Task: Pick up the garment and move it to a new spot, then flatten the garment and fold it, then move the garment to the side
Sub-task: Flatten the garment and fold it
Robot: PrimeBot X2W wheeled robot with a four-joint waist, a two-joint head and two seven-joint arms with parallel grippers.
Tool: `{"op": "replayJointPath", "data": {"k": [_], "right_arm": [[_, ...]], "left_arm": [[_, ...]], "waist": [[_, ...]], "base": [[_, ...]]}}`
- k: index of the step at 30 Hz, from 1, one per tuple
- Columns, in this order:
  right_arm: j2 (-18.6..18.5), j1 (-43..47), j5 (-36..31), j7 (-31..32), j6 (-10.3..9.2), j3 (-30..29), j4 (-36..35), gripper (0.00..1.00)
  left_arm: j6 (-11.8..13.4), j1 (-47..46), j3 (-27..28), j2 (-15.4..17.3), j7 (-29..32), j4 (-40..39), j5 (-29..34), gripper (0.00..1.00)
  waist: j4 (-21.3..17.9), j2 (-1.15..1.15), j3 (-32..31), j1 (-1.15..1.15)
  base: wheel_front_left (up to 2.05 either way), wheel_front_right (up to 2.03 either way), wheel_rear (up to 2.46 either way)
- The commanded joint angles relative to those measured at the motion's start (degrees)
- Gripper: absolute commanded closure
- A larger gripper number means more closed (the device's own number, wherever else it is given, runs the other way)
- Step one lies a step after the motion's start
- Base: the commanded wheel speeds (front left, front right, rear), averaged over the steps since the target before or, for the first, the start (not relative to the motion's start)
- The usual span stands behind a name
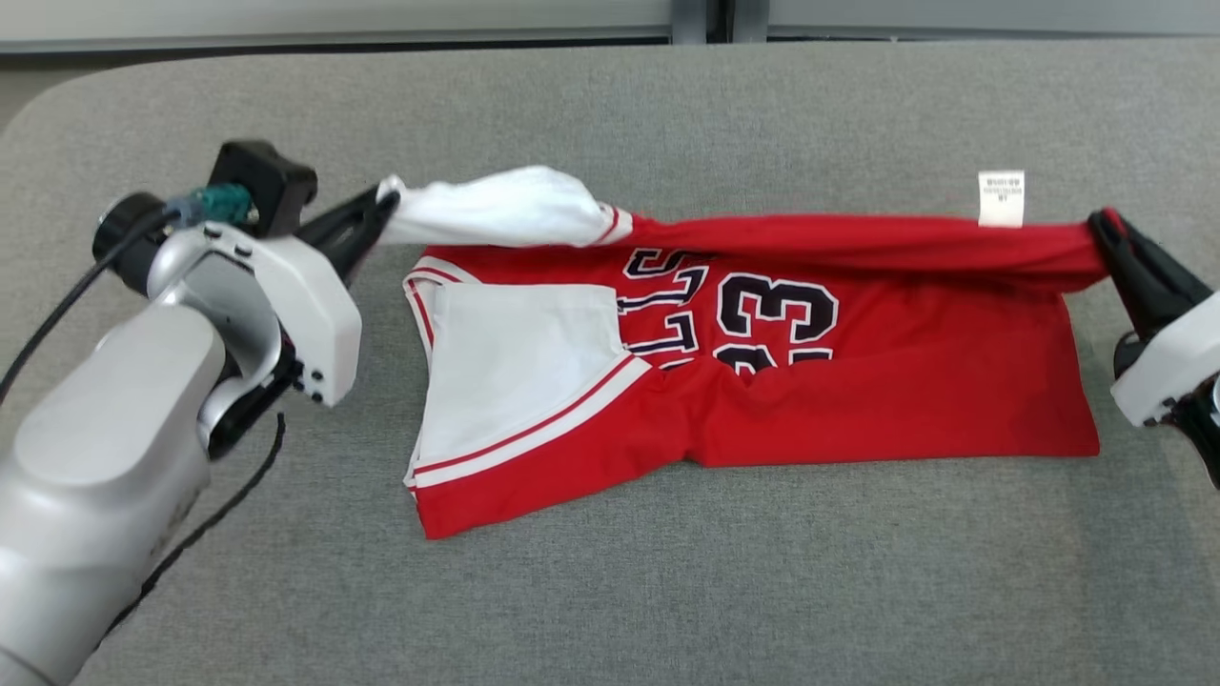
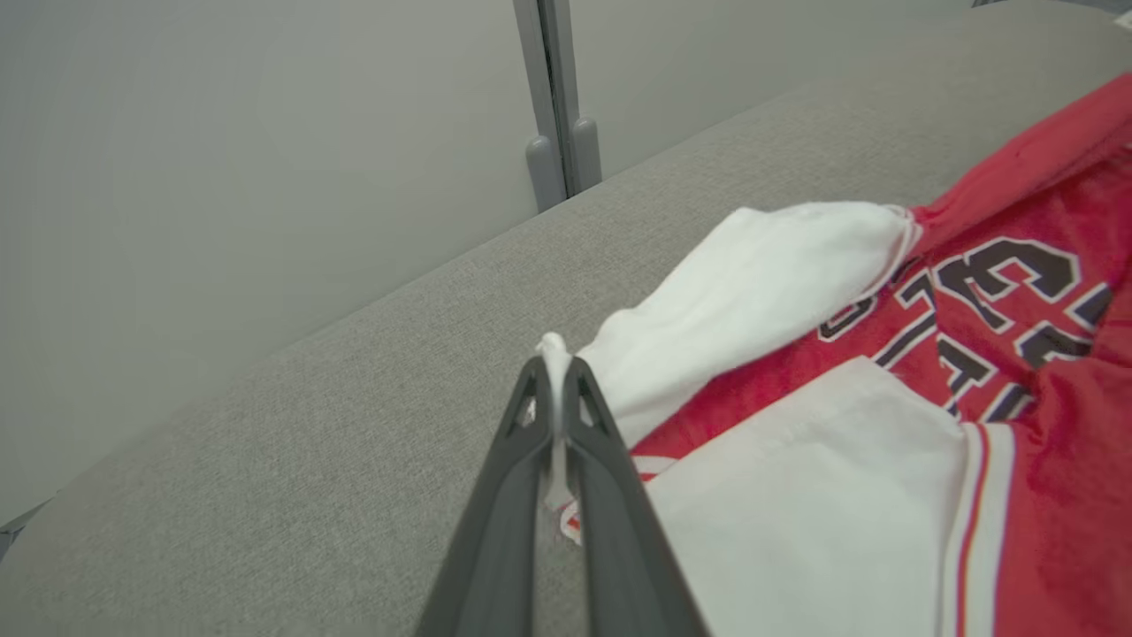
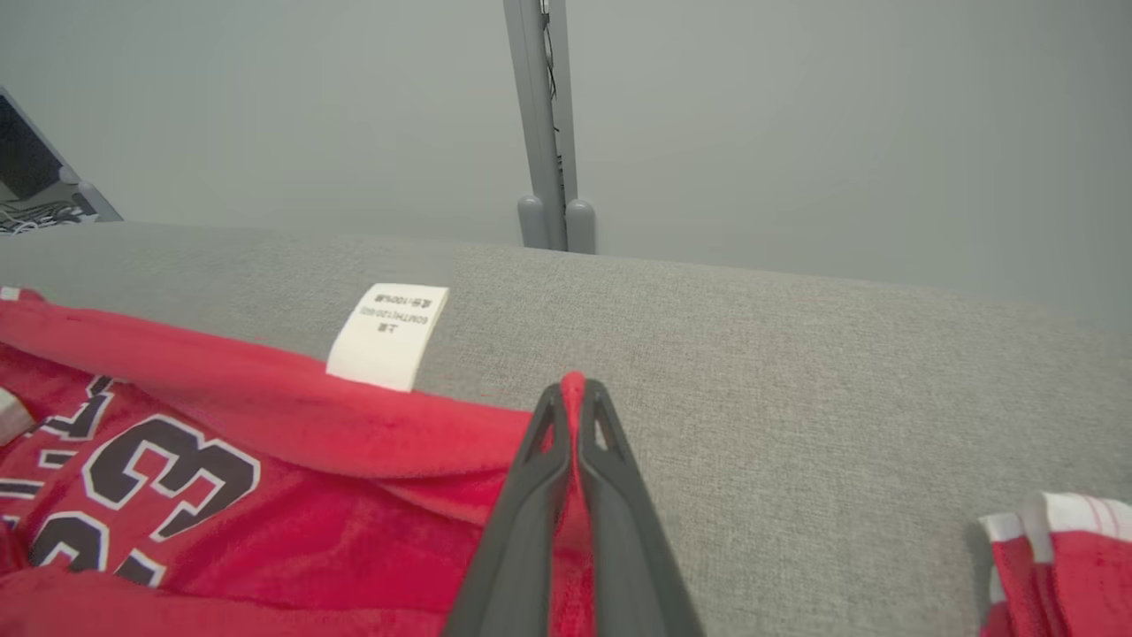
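Left end effector (image 1: 384, 202): fingers pressed together, pinching the very tip of the white sleeve (image 1: 496, 205).

Right end effector (image 1: 1103, 226): pressed together on the red hem corner of the jersey (image 1: 858, 381).

Between the two grips the jersey's far edge is a taut, rolled band raised just above the rest of the cloth. The label (image 1: 1001, 198) sticks up from it near the right grip. The body lies flat around the middle of the bench (image 1: 610, 591), with the second sleeve (image 1: 524, 362) folded over the chest.

Handling (judgement):
- Light, soft and limp, with no stiffness of its own, so any unsupported span will sag or bunch.
- The sleeve-tip pinch holds little cloth and may slip or stretch under tension.
- Hem corners and seams, where the cloth is doubled, look like the safer holds.
- Both ends need to travel together to keep the edge straight.
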Motion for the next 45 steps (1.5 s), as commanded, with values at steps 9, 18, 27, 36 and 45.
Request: {"op": "replayJointPath", "data": {"k": [9, 18, 27, 36, 45], "right_arm": [[-5.2, 4.5, 3.7, 4.2, -0.12, 4.2, -4.1, 1.0], [-7.5, 6.5, 6.3, 9.0, -0.12, 8.2, -6.9, 1.0], [-8.1, 7.1, 8.9, 13.0, -0.12, 10.7, -8.4, 1.0], [-8.8, 7.4, 9.5, 15.4, -0.12, 12.5, -7.0, 0.0], [-7.2, 6.3, 8.6, 9.5, -0.11, 9.6, -2.7, 0.0]], "left_arm": [[2.2, 7.4, -3.5, 5.5, 5.2, -10.7, 0.2, 1.0], [3.5, 12.7, -6.8, 9.5, 14.9, -19.1, -2.9, 1.0], [4.7, 15.0, -8.7, 10.8, 19.5, -22.9, -4.3, 1.0], [5.6, 16.4, -9.3, 10.3, 19.8, -22.2, -5.1, 0.0], [6.8, 16.7, -6.9, 10.5, 18.0, -21.5, -7.5, 0.0]], "waist": [[0.4, 0.0, -3.6, 0.0], [0.1, 0.0, -4.8, 0.0], [-0.6, 0.0, -5.5, 0.0], [-1.2, 0.0, -6.0, 0.0], [-1.2, 0.0, -7.4, 0.0]], "base": [[0.0, 0.0, 0.0], [0.0, 0.0, 0.0], [0.0, 0.0, 0.0], [0.0, 0.0, 0.0], [0.0, 0.0, 0.0]]}}
